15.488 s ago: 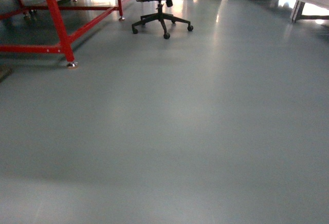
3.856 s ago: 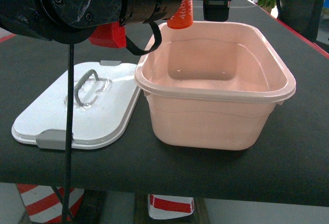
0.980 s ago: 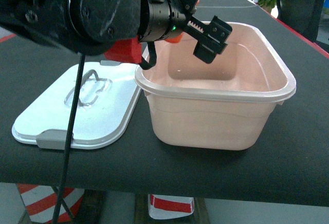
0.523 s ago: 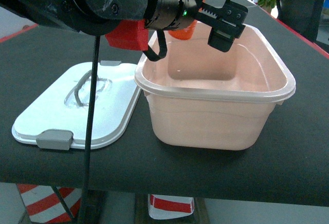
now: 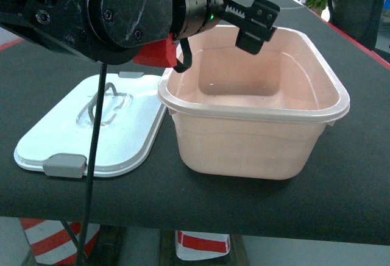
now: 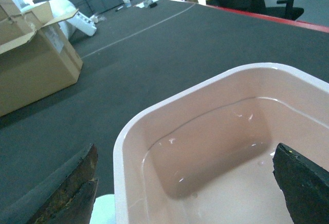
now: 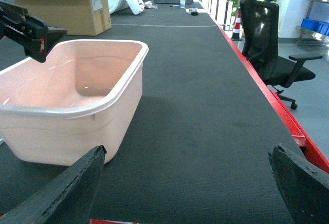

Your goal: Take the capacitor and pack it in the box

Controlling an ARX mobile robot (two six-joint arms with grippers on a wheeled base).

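Observation:
The box (image 5: 256,138) is a pale pink tub with a white rim, standing on the black tabletop, and its white lid (image 5: 91,138) lies flat to its left. My left gripper (image 5: 222,31) hangs over the box's far left corner. In the left wrist view the left gripper (image 6: 185,193) is open wide, with only the box's bare inside (image 6: 205,147) between its fingers. My right gripper (image 7: 185,188) is open above the black mat, to the right of the box (image 7: 77,116). The capacitor is out of view.
A brown cardboard carton (image 7: 67,8) stands on the table behind the box. The table's red edge (image 7: 293,126) runs along the right, with a black office chair (image 7: 267,34) beyond it. A red-and-white striped object (image 5: 201,241) sits under the table.
My left gripper has moved roughly level and is now just above the box's rim. The orange piece seen by its fingers half a second ago no longer shows.

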